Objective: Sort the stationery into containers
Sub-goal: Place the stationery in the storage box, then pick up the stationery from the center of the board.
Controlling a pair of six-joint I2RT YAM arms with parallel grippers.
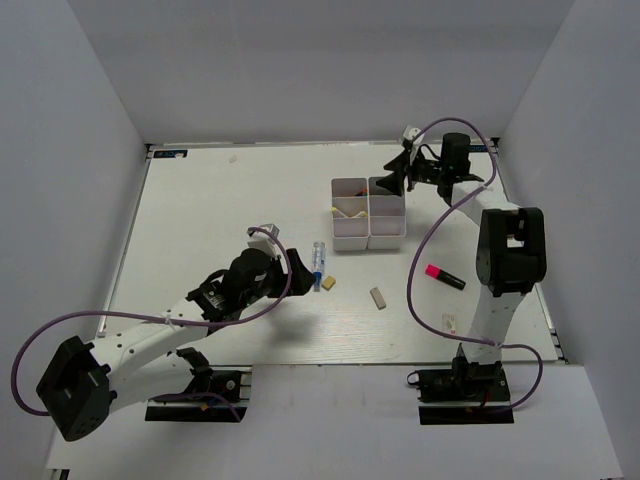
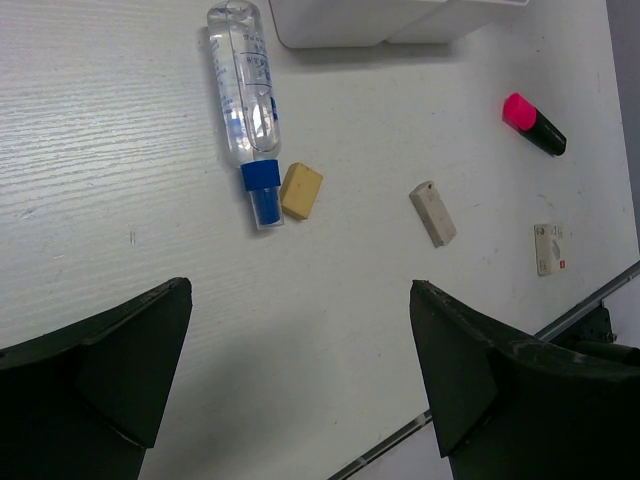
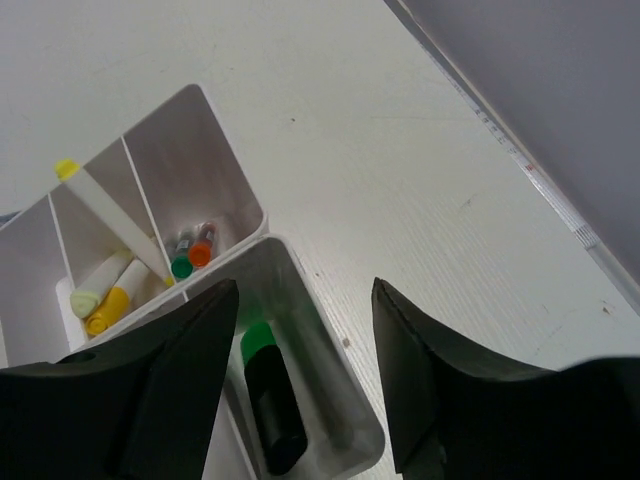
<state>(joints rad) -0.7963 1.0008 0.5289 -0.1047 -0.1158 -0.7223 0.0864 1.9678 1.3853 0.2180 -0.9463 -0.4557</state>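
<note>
The white organiser tray (image 1: 368,212) stands right of the table's middle. A blue-white tube (image 1: 318,262), a tan eraser (image 1: 329,283), a grey eraser (image 1: 378,298) and a pink highlighter with a black cap (image 1: 444,276) lie loose in front of it. My left gripper (image 1: 300,272) is open and empty just left of the tube; its wrist view shows the tube (image 2: 245,95), tan eraser (image 2: 301,190), grey eraser (image 2: 433,213) and highlighter (image 2: 533,123) ahead of the gripper (image 2: 300,290). My right gripper (image 3: 305,290) is open and empty above the tray's wall (image 3: 190,150). A green marker (image 3: 268,400) lies in the compartment below it.
A small white tag (image 1: 450,320) lies near the right arm's base, also in the left wrist view (image 2: 548,248). A white stick with a yellow tip (image 3: 105,210) and orange and green caps (image 3: 190,260) sit in other compartments. Grey walls enclose the table.
</note>
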